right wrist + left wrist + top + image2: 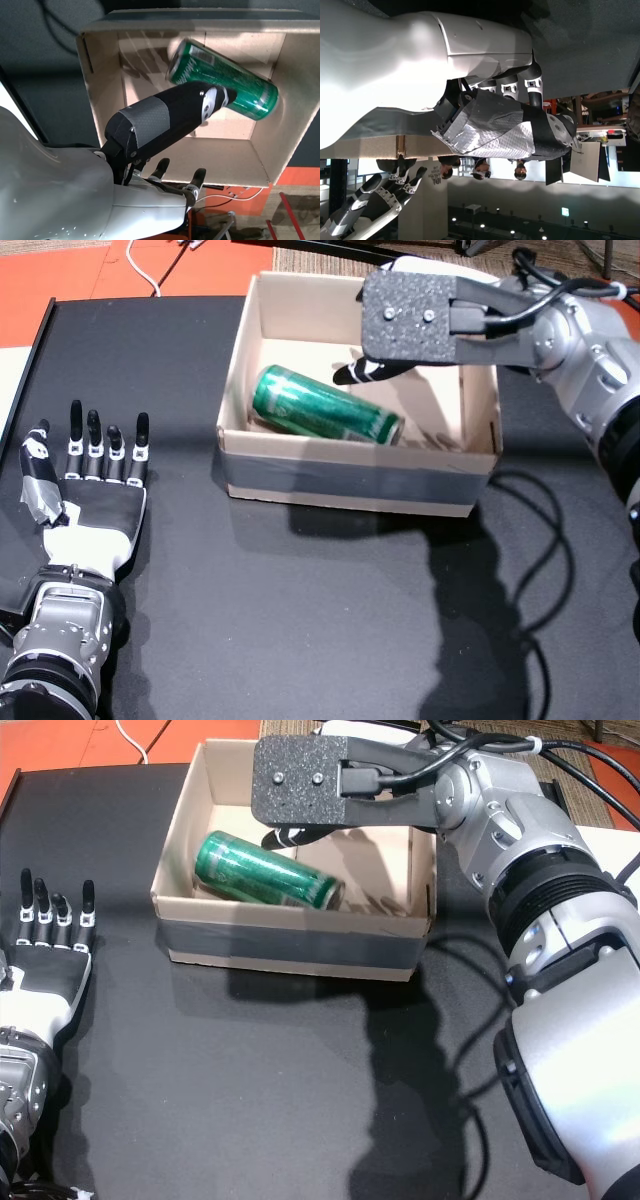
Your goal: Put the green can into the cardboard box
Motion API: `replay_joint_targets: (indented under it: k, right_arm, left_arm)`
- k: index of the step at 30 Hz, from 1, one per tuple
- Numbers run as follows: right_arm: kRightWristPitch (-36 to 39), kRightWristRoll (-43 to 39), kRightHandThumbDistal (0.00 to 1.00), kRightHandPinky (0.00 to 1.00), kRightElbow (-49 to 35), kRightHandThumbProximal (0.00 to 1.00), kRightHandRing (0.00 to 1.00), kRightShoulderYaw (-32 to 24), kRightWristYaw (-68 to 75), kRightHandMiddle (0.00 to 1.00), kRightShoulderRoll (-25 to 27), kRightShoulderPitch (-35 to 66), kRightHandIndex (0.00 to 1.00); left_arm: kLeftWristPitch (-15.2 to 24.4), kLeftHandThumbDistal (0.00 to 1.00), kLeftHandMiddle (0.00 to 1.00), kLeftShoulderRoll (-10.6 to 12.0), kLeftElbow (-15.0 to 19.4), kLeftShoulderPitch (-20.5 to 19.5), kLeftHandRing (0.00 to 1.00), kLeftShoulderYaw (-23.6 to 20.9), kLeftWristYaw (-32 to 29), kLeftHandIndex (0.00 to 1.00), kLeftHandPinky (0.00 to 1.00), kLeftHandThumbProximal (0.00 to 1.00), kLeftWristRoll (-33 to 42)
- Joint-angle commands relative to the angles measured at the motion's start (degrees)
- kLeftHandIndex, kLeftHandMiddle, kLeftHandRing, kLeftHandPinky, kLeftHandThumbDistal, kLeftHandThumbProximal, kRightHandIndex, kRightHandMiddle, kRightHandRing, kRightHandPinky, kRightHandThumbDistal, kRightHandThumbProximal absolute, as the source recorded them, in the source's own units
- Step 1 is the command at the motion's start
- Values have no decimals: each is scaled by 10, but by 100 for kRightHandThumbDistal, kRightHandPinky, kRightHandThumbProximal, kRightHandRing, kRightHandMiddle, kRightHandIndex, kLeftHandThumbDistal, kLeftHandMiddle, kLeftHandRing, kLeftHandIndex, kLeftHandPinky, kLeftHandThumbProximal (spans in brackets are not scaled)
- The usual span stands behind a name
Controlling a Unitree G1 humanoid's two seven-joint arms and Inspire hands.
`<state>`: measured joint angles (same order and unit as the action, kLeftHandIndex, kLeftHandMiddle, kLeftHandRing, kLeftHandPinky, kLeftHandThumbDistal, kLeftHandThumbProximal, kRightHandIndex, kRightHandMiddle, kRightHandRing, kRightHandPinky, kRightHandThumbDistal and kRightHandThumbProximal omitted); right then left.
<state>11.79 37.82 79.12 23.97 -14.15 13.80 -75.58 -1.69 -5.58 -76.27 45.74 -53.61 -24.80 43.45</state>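
The green can (325, 408) (265, 871) (221, 80) lies on its side inside the cardboard box (355, 480) (290, 945) (100, 65), tilted against the box floor and slightly blurred in the right wrist view. My right hand (410, 325) (320, 785) (175, 117) hovers above the box's far side, fingers spread and apart from the can, holding nothing. My left hand (85, 485) (45, 955) (505, 125) is held open above the black table at the left, far from the box.
The black table (300, 620) (250, 1100) carries the box. An orange floor with a white cable (145, 270) lies beyond the far edge. Dark cables (540, 280) trail from my right arm. Several people (480, 172) show in the left wrist view.
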Motion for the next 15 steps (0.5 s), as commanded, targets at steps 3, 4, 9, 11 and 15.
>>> replay_joint_targets:
  k: [3, 4, 9, 11, 15]
  right_arm:
    - [6, -7, 92, 89, -2, 50, 99, -4, 10, 89, -2, 1, 77]
    - [5, -7, 93, 89, -2, 50, 99, -4, 11, 89, -2, 2, 77]
    - [6, -9, 94, 92, -3, 49, 98, -6, 18, 88, 0, 3, 77]
    - [13, -7, 94, 93, -4, 50, 96, -3, 27, 84, 3, 3, 71]
    - [77, -1, 87, 93, -14, 57, 94, 2, 126, 82, 18, 10, 65]
  left_arm:
    - [-1, 56, 26, -1, -11, -23, 35, 1, 16, 52, 51, 64, -5]
    - [-1, 56, 27, -1, -11, -22, 35, 1, 18, 53, 51, 65, -5]
    - [3, 55, 28, 0, -11, -20, 36, 1, 24, 53, 50, 69, -4]
    - [5, 55, 29, 1, -11, -20, 36, 1, 23, 54, 49, 68, -3]
    - [1, 58, 28, -1, -11, -22, 36, -1, 19, 54, 52, 65, -2]
